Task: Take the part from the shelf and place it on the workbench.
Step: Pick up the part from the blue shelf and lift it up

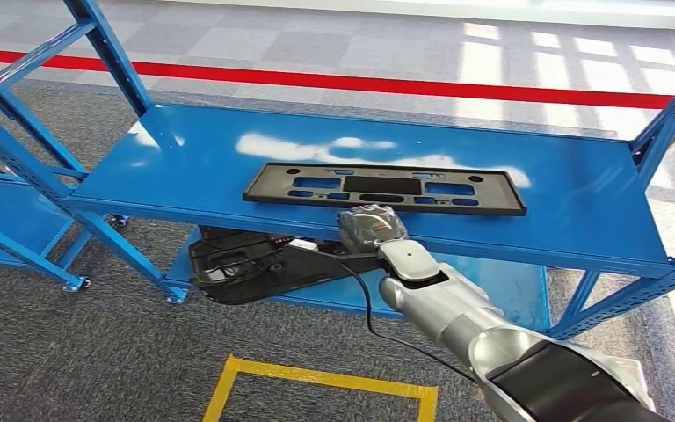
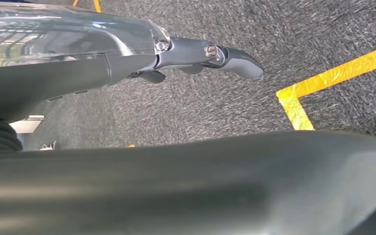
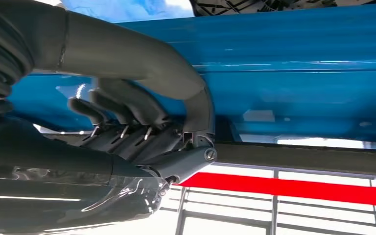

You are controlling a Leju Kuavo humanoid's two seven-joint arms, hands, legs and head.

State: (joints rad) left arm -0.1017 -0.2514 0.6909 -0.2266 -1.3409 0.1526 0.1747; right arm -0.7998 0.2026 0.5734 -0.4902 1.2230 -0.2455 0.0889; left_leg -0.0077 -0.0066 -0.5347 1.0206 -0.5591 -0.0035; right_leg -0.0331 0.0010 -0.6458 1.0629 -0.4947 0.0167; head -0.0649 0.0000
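- Grey and silver, the right hand (image 1: 371, 226) reaches to the front edge of the shelf board (image 1: 176, 167), at the near long edge of the part (image 1: 385, 188).
- Seen from the right wrist view, its thumb and its darker fingers (image 3: 122, 105) are curled at the blue front edge of the board, and the part lies behind the hand; whether the hand grips the board edge I cannot tell.
- Black and flat, the part is a long plastic frame with several openings through which the blue board shows. It lies flat on the upper level of the blue shelf, about in the middle, with its long side along the front edge.
- Under this level, on the lower board (image 1: 510, 294), lies another dark part (image 1: 246, 264), partly hidden by the upper board and by the right arm.
- A thin black cable (image 1: 371, 316) runs along the silver right arm.
- The left hand (image 2: 210, 56) is seen in the left wrist view above the grey carpet (image 2: 215, 103); its fingers are apart and it holds nothing.
- Yellow tape lines (image 1: 316, 378) mark a rectangle on the carpet before the shelf, and a red line (image 1: 387, 85) crosses the floor behind the shelf.
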